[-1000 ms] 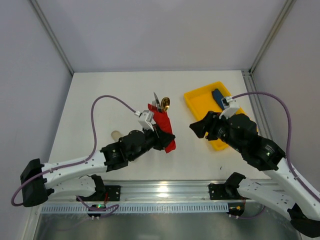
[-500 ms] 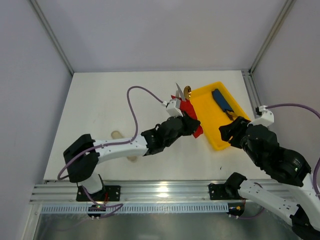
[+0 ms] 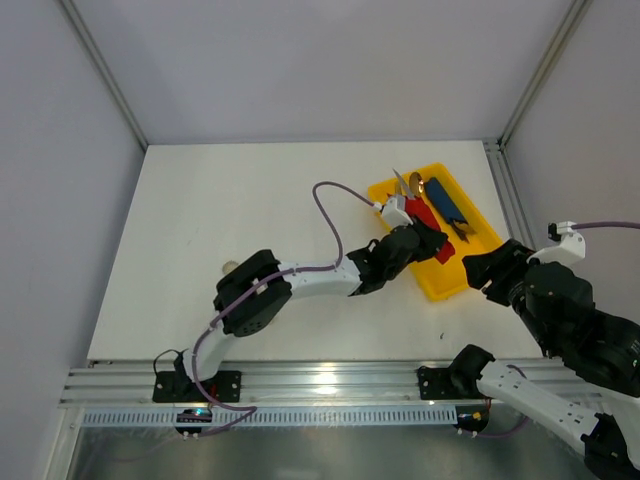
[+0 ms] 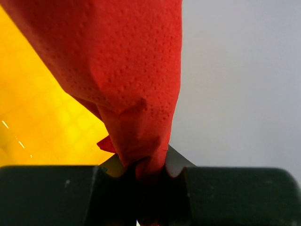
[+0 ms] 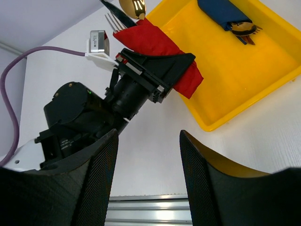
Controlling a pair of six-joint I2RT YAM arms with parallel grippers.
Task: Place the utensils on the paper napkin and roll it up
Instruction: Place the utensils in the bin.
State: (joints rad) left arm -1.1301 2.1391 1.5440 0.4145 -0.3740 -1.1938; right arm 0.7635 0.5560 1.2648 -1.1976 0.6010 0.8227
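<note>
The red paper napkin is rolled round the utensils. Fork tines and a gold spoon bowl stick out of its far end. My left gripper is shut on the roll's middle and holds it over the yellow tray's left side. The left wrist view shows the napkin pinched between the jaws. From the right wrist, the roll, the fork and the spoon show beyond the left gripper. My right gripper hangs open and empty near the tray's front corner.
A dark-blue rolled bundle with utensil tips lies in the yellow tray at its far right. A pale beige sleeve lies on the table at the left, partly behind the left arm. A metal rail runs along the near edge.
My left arm has carried the napkin roll rightward from mid-table to over the yellow tray. My right arm has drawn back toward the right and the near edge.
</note>
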